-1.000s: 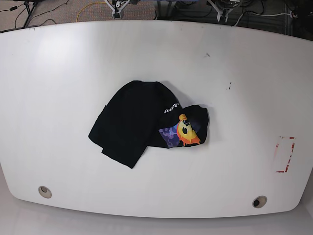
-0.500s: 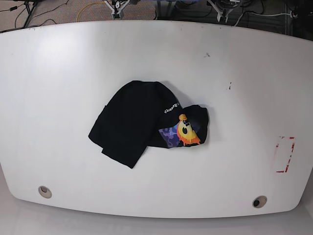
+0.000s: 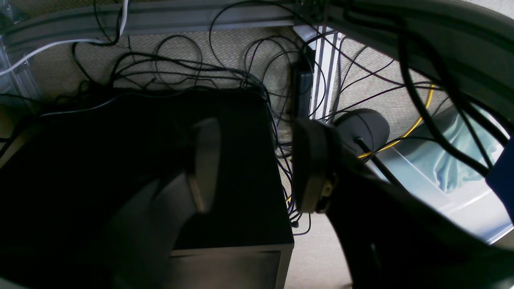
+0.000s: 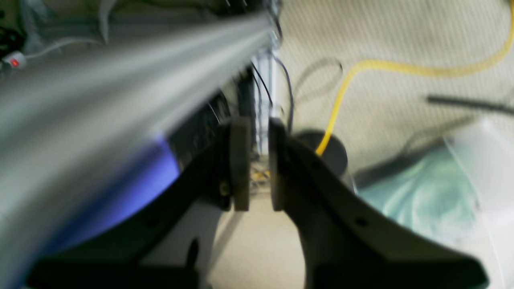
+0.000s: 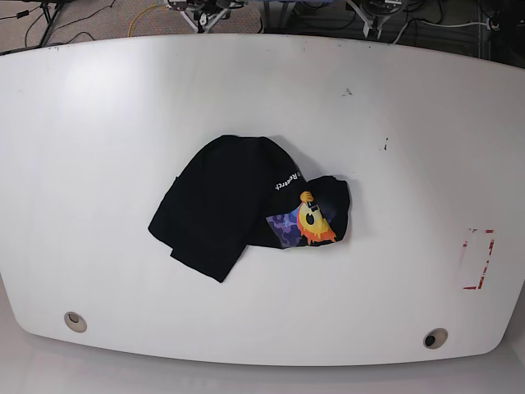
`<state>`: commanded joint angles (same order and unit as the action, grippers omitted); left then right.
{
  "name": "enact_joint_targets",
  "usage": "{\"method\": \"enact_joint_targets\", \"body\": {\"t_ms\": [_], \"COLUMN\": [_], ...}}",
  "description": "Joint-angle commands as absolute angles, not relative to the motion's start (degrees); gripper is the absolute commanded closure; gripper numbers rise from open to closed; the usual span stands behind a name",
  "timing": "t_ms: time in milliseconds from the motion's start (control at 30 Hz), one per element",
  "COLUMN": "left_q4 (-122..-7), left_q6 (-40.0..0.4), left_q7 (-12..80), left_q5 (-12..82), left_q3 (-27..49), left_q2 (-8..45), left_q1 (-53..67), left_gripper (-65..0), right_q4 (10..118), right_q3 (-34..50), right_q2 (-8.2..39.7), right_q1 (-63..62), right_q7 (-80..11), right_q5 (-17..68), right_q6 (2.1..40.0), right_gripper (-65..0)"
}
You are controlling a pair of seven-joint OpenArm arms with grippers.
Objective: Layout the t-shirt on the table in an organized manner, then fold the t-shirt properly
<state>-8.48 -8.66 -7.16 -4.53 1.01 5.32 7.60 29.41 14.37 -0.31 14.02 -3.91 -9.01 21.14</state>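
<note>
Two grippers, the left (image 5: pixel 373 31) and the right (image 5: pixel 203 25), hang at the far edge of the white counter (image 5: pixel 246 320), fingers spread with a gap between. A black T-shirt (image 5: pixel 217 197) lies bunched mid-counter, well apart from both, its colourful print (image 5: pixel 308 223) toward the red-taped right side.

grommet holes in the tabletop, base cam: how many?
2: one grommet hole near the table's bottom-left corner, the other grommet hole near its bottom-right. The t-shirt could hide more.
</note>
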Motion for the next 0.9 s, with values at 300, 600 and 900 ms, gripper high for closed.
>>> {"method": "enact_joint_targets", "body": {"t_ms": [300, 600, 900], "left_q4": [-8.57, -12.62, -31.96], "left_q6": [-8.66, -8.84, -8.92], "left_q7": [-7.16, -7.25, -7.25], "left_q5": [-4.44, -4.26, -4.26], "left_q3": [1.01, 1.19, 1.19], "left_q2": [5.32, 5.32, 5.49], "left_q1": [7.6, 9.89, 20.88], "left_gripper": [-26.4, -26.2, -26.2], "right_q4": [29.67, 31.08, 45.58], "right_q3": [14.37, 14.37, 14.37], "right_q2": [-0.31, -0.31, -2.07], "right_q1": [14.02, 16.48, 24.92], "right_q7": [-3.91, -3.91, -4.53], "right_q5": [-9.1, -9.1, -8.84], "right_q6": [21.14, 21.14, 21.14], "right_gripper": [-7.5, -7.5, -7.5]}}
